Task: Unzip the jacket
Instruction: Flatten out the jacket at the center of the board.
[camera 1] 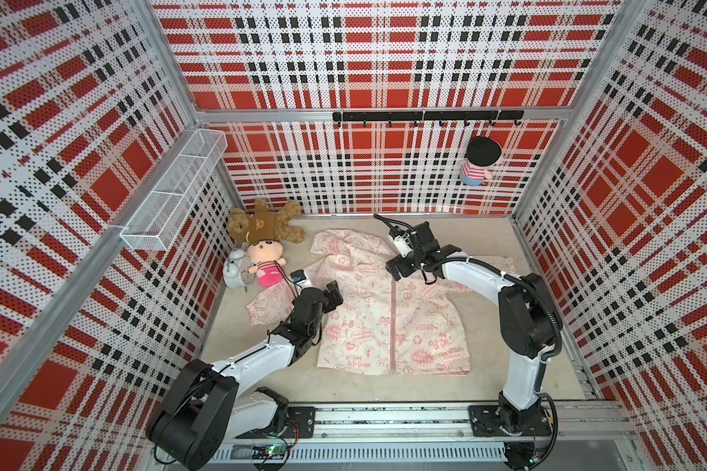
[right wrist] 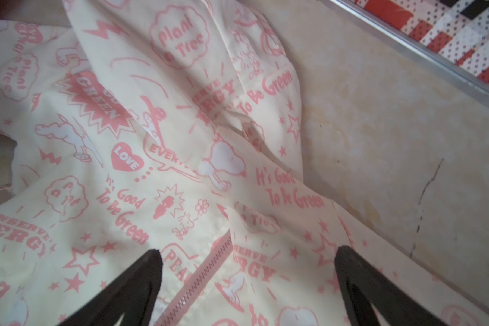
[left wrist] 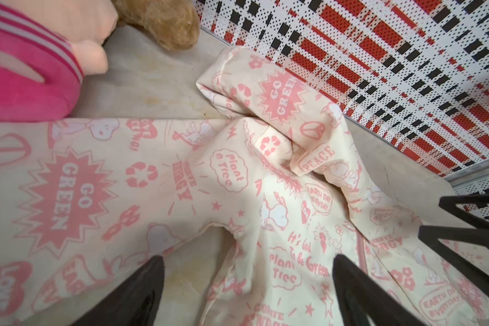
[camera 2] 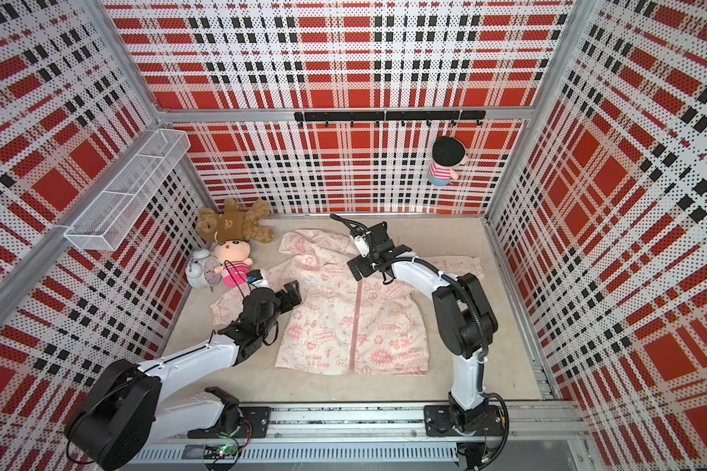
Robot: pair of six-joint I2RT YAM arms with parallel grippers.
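My right fingers (right wrist: 130,290) hover apart over the far end of the zipper (right wrist: 206,271), likely seeking its pull; left fingers (left wrist: 359,290), apart, near the jacket (camera 1: 360,322) shoulder to steady.

Jacket (camera 1: 388,318) centre of table (camera 1: 343,387); teddy (camera 1: 264,226), doll (camera 1: 264,255), clock (camera 1: 234,271) behind-left of it; basket (camera 1: 172,191) on left wall (camera 1: 58,163).

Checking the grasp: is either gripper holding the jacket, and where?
Nothing is held. The left gripper and right gripper are open over the jacket; the zipper lies ungripped between the right jaws.
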